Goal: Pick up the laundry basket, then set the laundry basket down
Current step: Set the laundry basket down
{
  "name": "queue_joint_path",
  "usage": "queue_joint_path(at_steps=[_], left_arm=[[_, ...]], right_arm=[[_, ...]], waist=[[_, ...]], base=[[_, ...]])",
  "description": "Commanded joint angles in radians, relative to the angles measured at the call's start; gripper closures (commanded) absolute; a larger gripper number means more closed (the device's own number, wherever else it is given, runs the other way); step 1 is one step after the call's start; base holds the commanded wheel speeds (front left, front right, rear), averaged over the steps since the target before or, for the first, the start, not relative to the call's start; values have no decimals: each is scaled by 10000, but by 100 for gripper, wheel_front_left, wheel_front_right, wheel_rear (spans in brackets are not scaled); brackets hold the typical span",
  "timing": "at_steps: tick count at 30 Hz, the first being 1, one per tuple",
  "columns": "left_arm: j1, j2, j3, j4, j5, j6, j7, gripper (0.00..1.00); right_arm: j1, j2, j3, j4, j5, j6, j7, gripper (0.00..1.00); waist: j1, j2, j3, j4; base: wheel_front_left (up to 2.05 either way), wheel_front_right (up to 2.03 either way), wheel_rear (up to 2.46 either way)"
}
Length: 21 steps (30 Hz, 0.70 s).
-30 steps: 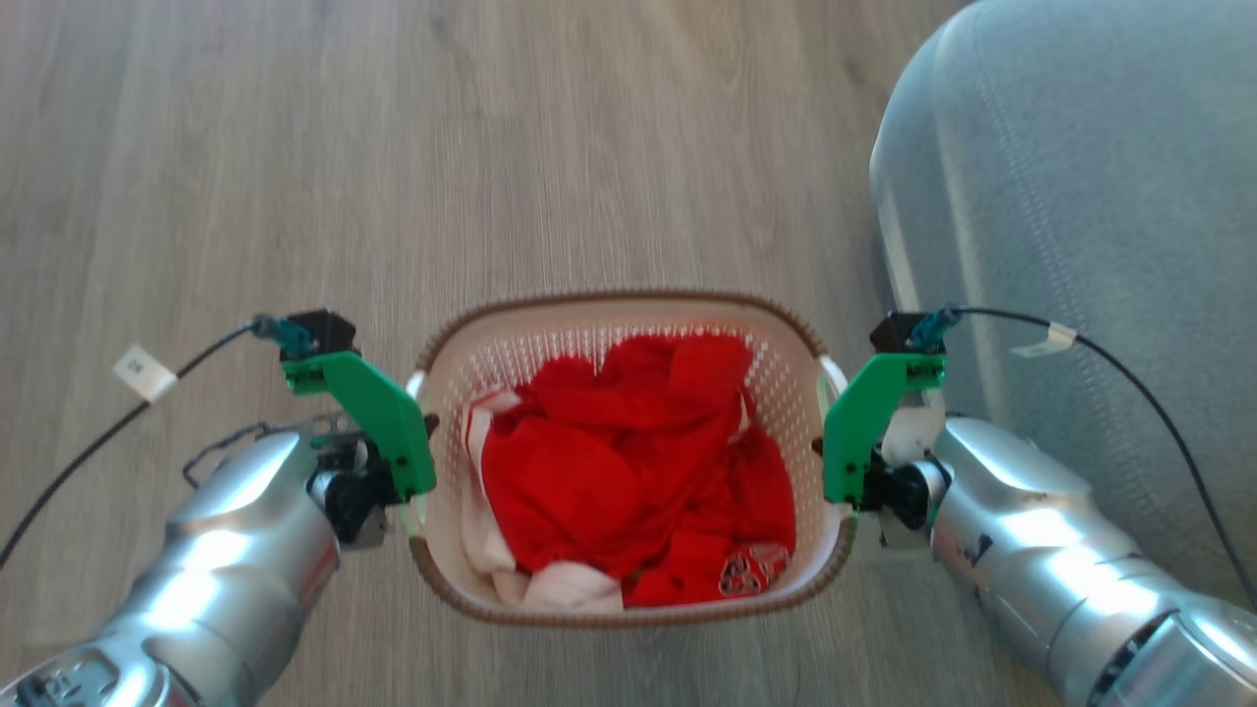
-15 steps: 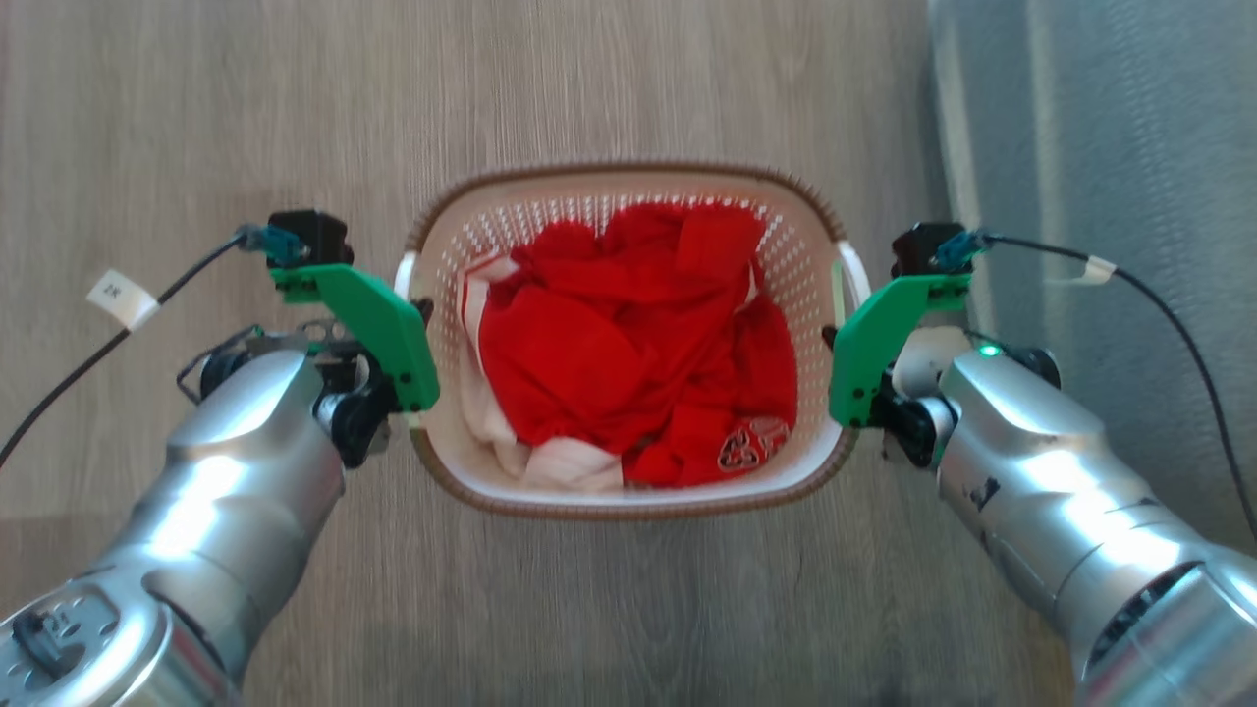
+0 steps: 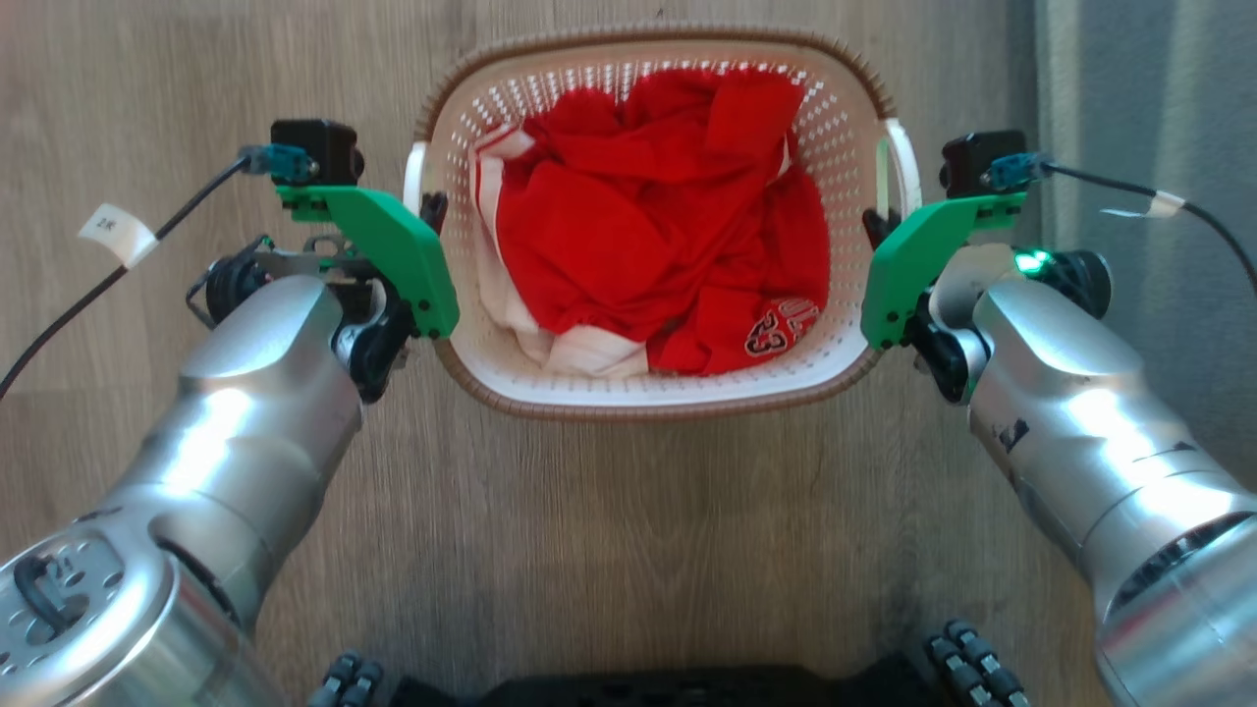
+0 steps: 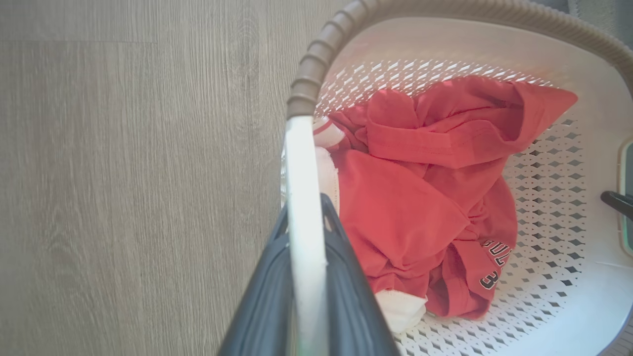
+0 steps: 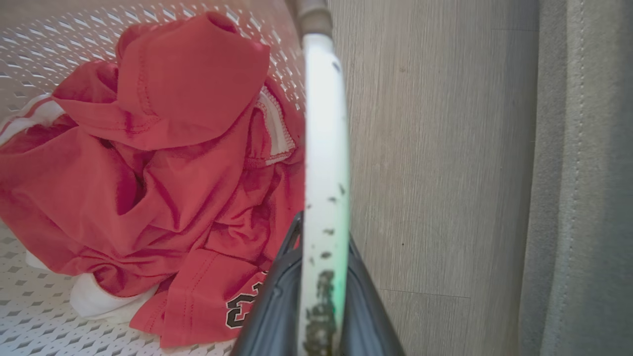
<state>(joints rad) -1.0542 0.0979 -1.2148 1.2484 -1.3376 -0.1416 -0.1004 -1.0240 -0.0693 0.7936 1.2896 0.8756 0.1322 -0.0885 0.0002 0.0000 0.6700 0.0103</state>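
- Head view: the laundry basket (image 3: 638, 398), white and perforated with a brown woven-look rim, sits between the robot's two silver arms over a wooden floor (image 3: 628, 550). Whether its bottom touches the floor cannot be told.
- The left pincer (image 3: 432, 208) meets the basket's left handle (image 3: 414, 177), and the right pincer (image 3: 872, 224) meets the right handle (image 3: 899, 162), so the basket is taken from both sides at once.
- Left wrist view: the left pincer (image 4: 304, 217) is clamped on the white handle bar, which runs straight up between its two dark fingers, one on each side.
- Right wrist view: the right pincer (image 5: 321, 222) is closed the same way on its handle, whose white bar is speckled with dark marks.
- Red garments (image 3: 638, 226) lie heaped inside the basket, with a black-and-white "33" print (image 3: 776, 329) showing towards the near right corner.
- A white cloth (image 3: 589, 349) lies partly under the red heap along the left wall and the near wall.
- Grey upholstered furniture (image 3: 1149, 98) runs along the floor's right side, near the basket. The right wrist view shows a strip of bare floor between it and the handle.
- A green bracket (image 3: 393, 245) sits on the left wrist and a second green bracket (image 3: 913, 255) on the right wrist, each flanking the basket's side wall.
- The robot's dark base (image 3: 668, 687) shows at the bottom edge, below the basket.
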Motion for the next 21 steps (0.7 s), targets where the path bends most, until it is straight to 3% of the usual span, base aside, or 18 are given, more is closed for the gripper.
queue_joint_path(at_steps=[1,21], left_arm=[[-344,419,110,218,109,109,-192,100],[-644,273,-174,102,510,109,-1192,100]], right_arm=[[61,-179,-108,11,-223,-15,-238,100],[87,-168,-3240,11,-3369,-15,-521,100]], waist=[[-2,0,471,86],[-2,0,1807,78]], base=[[0,0,0],[0,0,0]])
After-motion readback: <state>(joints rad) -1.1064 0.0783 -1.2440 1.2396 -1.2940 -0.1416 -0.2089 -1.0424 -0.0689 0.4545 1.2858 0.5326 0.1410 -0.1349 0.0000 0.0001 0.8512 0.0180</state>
